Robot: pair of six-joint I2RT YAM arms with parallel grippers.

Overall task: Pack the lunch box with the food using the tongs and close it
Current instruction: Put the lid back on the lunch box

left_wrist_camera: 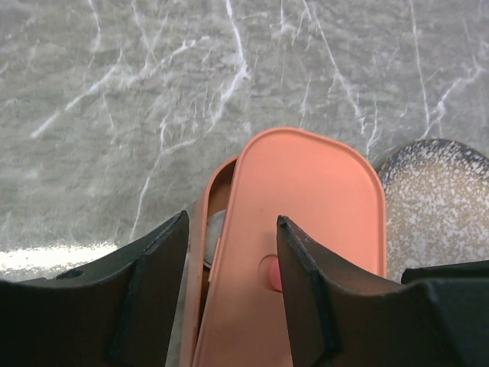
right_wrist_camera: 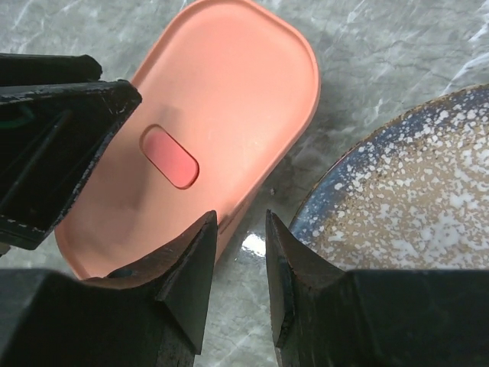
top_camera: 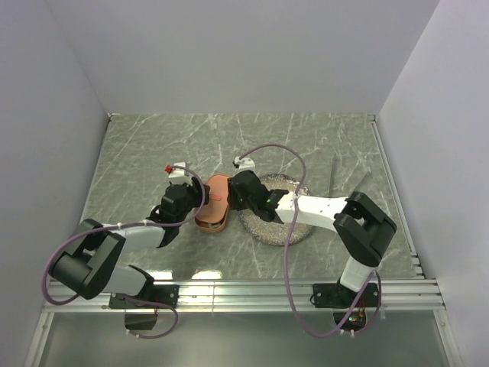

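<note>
The salmon-orange lunch box (top_camera: 215, 205) stands between both grippers, left of the plate. Its lid (left_wrist_camera: 306, 199) with a red mark (right_wrist_camera: 170, 157) lies askew on the tray, shifted right. That leaves a slit along the left rim (left_wrist_camera: 200, 229) where a pale piece of food (left_wrist_camera: 216, 229) shows; the other food is hidden. My left gripper (left_wrist_camera: 232, 217) is open above the lid's near left edge, holding nothing. My right gripper (right_wrist_camera: 239, 214) is open over the bare table beside the lid's (right_wrist_camera: 221, 99) right edge. The thin grey tongs (top_camera: 334, 172) lie at the right.
The round speckled plate (top_camera: 276, 218) sits just right of the lunch box, under my right arm, and appears in both wrist views (right_wrist_camera: 405, 191) (left_wrist_camera: 435, 206). The marble table (top_camera: 153, 145) is walled in on three sides.
</note>
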